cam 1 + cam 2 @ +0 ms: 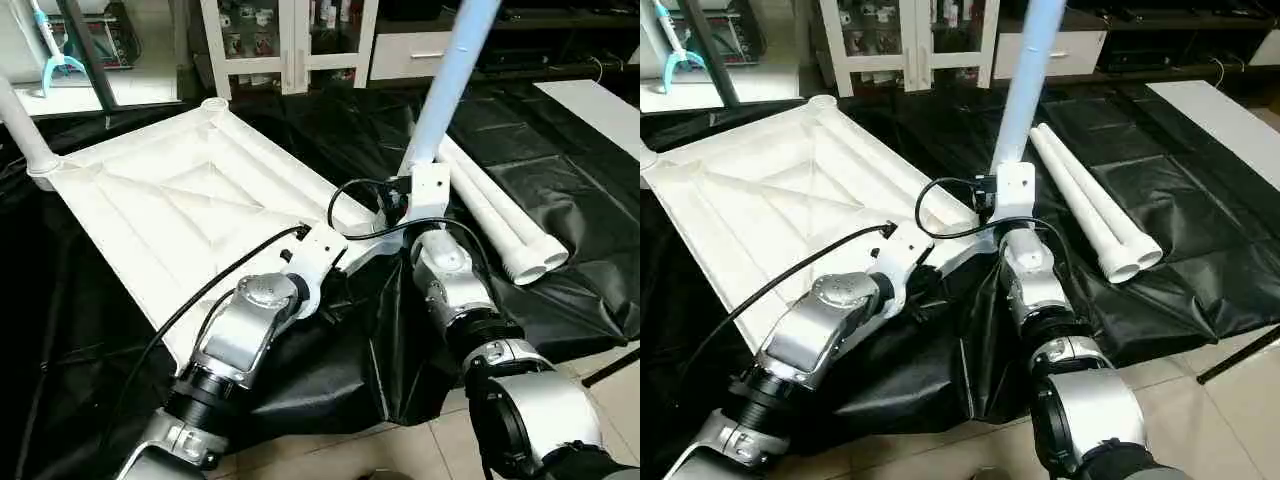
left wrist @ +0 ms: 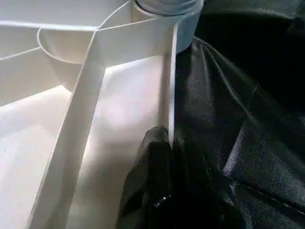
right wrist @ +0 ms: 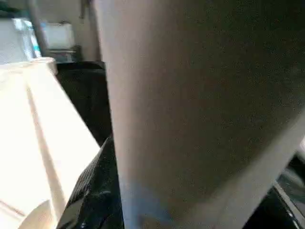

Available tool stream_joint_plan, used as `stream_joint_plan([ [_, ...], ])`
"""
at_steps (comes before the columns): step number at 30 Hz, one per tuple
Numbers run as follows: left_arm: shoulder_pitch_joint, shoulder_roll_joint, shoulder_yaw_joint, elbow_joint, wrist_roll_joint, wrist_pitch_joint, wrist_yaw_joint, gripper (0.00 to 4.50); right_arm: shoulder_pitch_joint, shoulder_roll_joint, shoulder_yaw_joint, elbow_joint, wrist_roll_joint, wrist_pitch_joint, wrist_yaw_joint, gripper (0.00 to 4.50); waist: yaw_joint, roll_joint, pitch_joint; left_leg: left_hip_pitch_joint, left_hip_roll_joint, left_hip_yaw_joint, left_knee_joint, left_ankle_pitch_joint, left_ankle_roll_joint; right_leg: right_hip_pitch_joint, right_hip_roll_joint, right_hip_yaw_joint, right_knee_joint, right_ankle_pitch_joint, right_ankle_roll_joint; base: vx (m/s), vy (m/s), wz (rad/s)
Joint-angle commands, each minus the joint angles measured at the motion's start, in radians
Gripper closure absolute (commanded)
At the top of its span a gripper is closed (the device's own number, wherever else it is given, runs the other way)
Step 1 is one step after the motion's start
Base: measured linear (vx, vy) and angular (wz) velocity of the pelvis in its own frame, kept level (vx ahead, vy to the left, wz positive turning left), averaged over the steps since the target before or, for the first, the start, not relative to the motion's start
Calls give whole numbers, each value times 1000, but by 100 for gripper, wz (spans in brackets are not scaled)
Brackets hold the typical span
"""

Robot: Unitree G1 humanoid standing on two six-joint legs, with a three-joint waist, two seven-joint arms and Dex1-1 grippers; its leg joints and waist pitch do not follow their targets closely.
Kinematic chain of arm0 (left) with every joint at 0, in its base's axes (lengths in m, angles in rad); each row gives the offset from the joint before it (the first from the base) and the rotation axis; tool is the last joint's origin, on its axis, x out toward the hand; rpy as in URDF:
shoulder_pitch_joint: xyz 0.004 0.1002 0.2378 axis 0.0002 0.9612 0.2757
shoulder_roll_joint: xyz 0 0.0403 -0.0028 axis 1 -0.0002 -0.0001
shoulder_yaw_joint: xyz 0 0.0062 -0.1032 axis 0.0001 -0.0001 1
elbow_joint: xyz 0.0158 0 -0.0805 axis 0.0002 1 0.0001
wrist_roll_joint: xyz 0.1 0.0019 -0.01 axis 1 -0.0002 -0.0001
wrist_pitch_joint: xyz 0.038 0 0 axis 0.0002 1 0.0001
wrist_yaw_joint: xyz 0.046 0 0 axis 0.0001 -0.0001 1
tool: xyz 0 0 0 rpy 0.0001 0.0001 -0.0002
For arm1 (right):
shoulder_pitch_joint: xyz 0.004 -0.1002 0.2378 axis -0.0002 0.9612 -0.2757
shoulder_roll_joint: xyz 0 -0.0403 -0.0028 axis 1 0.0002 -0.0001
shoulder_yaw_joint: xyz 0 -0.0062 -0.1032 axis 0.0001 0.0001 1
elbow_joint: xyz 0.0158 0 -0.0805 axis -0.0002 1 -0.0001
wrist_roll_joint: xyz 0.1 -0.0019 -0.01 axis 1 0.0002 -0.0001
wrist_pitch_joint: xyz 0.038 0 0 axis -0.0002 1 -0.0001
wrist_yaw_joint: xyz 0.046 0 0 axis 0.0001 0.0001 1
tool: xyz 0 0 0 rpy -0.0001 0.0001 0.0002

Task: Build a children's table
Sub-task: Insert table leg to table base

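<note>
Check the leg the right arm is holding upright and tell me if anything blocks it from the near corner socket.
Nothing visible blocks it. The upright leg stands at the tabletop's near corner; the left wrist view shows its foot already at the corner socket. The left gripper pinches the tabletop's edge beside it, and the two spare legs lie side by side on the black sheet.

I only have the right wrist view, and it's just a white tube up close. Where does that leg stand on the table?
Observer: The leg rises, leaning slightly, from the tabletop's near right corner.
Operator: Is the tabletop held down?
Observer: Yes, the left gripper pinches its rim beside that corner, jaws shut.
Operator: How many legs remain?
Observer: Two spare legs lie side by side on the black sheet; one fitted leg stands at the far left corner.
</note>
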Motion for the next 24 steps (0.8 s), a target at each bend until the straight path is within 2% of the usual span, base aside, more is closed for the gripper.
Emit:
stream_joint_plan([
  [1,-5,32,10,-13,10,-38,-20,450,69,42,14,98,36,103,136,264,0,6,-33,4,64,-36,-94,-263,52,20,-61,29,-74,-145,-208,0,0,0],
  [2,-5,33,9,-14,9,-38,-22,450,69,42,14,98,36,104,139,264,0,7,-34,4,65,-35,-92,-235,59,22,-60,29,-70,-111,-218,0,0,0],
  [3,4,60,-17,-23,-2,-78,-83,450,74,29,29,89,32,112,190,264,0,5,-34,3,66,-34,-91,-220,64,23,-60,29,-68,-91,-225,0,0,0],
  [4,20,114,-53,-36,-26,-116,-189,450,87,1,53,71,32,131,312,264,5,4,-35,3,64,-35,-89,-199,84,25,-61,29,-68,-77,-235,0,0,0],
  [5,20,114,-53,-36,-26,-116,-189,450,87,1,53,71,32,131,312,264,3,7,-36,-2,66,-35,-87,-175,99,30,-64,30,-62,-47,-247,0,0,0],
  [6,31,176,-86,-29,-25,-194,-275,450,103,-31,70,52,35,145,432,264,5,8,-35,4,69,-32,-84,-150,110,26,-62,30,-62,-19,-259,0,0,0],
  [7,52,241,-119,-27,-37,-291,-388,450,123,-63,84,27,46,167,562,264,6,9,-35,5,69,-31,-84,-140,124,28,-61,31,-60,-8,-269,0,0,0],
  [8,54,251,-123,-26,-36,-293,-400,450,127,-69,87,22,48,172,581,264,9,10,-34,4,69,-33,-84,-142,127,29,-60,30,-60,-10,-268,0,0,0],
  [9,61,286,-138,-20,-31,-306,-439,450,139,-92,97,7,54,190,656,264,9,17,-33,8,73,-32,-85,-139,124,29,-60,31,-57,0,-272,0,0,0],
  [10,64,331,-152,-1,-19,-332,-476,450,155,-126,112,-11,55,217,764,264,10,16,-32,13,75,-31,-87,-147,121,27,-57,31,-59,-4,-273,0,0,0],
  [12,62,358,-145,23,-19,-353,-502,450,168,-167,126,-23,55,255,877,264,13,17,-27,19,76,-29,-92,-189,95,22,-54,30,-62,-49,-280,0,0,0],
  [13,62,368,-136,34,-23,-356,-515,450,174,-189,133,-29,57,276,930,264,18,18,-22,30,78,-26,-97,-254,55,17,-53,32,-69,-126,-276,0,0,0],
  [15,59,375,-126,47,-32,-360,-526,450,180,-212,142,-30,54,292,981,264,24,19,-22,33,78,-27,-100,-282,21,16,-57,36,-73,-174,-267,0,0,0],
  [16,50,388,-110,73,-41,-371,-541,450,187,-256,158,-19,41,315,1061,264,26,15,-24,34,76,-27,-99,-280,17,17,-55,35,-74,-178,-264,0,0,0],
  [17,45,392,-106,84,-44,-377,-544,450,188,-272,163,-11,34,320,1086,264,35,17,-25,42,76,-23,-98,-282,15,11,-53,36,-76,-172,-261,0,0,0],
  [18,43,394,-105,88,-44,-380,-544,450,189,-275,164,-9,31,321,1090,264,38,17,-22,45,76,-22,-99,-292,12,7,-53,37,-78,-176,-261,0,0,0],
  [19,23,406,-101,131,-45,-420,-550,450,201,-317,176,18,1,304,1096,264,46,13,-23,42,77,-23,-104,-290,3,14,-55,36,-76,-197,-253,0,0,0],
  [20,23,406,-101,131,-45,-421,-551,450,201,-318,176,18,0,304,1096,264,49,13,-24,42,77,-22,-104,-282,1,15,-55,36,-77,-194,-249,0,0,0],
  [21,21,407,-102,133,-46,-424,-555,450,207,-327,176,30,-8,295,1089,264,54,13,-28,44,78,-20,-103,-254,-2,16,-55,36,-73,-158,-252,0,0,0],
  [24,21,407,-105,129,-46,-426,-565,450,213,-336,176,39,-16,287,1089,264,60,9,-29,43,79,-17,-102,-214,6,21,-56,35,-68,-105,-264,0,0,0],
])
